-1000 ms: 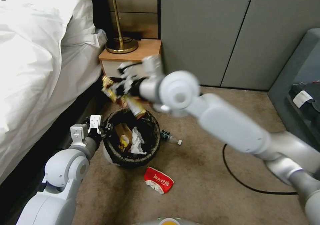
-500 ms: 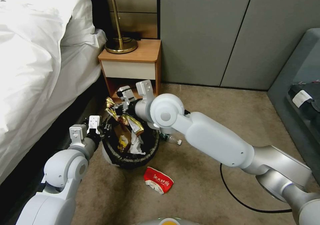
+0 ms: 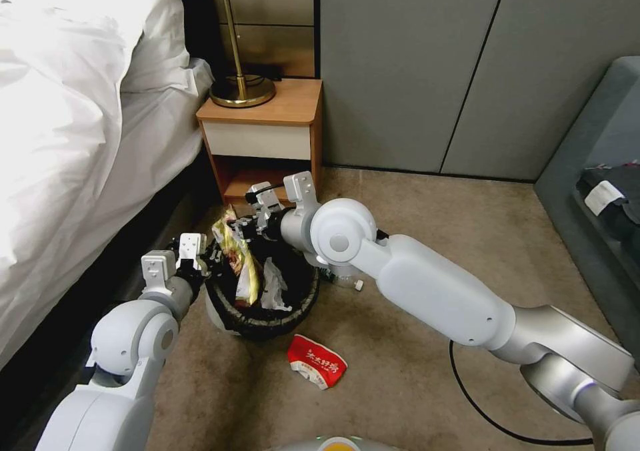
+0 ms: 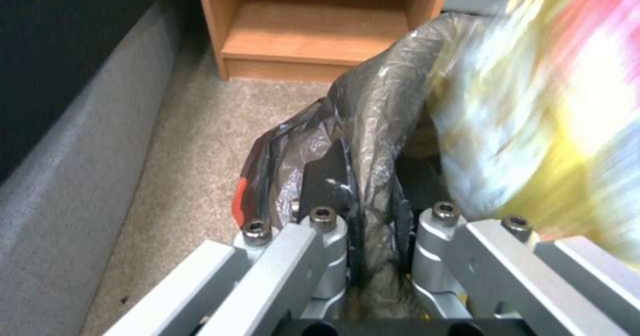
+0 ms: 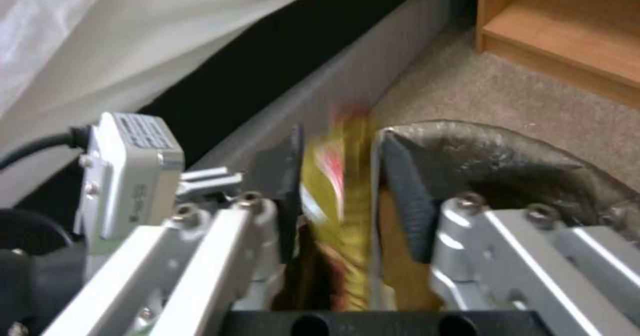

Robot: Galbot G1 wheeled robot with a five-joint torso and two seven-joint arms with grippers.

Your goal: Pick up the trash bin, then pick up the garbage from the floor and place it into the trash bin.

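Left gripper jaws pinch the small round white bin's dark liner rim. Right gripper jaws stand parted; the yellow crinkled snack wrapper is falling from between them into the bin.

Tan carpeted floor runs between the bed on the left and grey cabinet doors at the back. On it stands the trash bin, its dark liner folded over the rim, close beside the bed's base. Just in front of the bin lies a crumpled red-and-white packet. Behind the bin's right side a small clear bottle lies on the carpet, mostly hidden, perhaps touching the bin. A black cable loops across the floor to the right. A wooden nightstand stands on the carpet by the bed's head.
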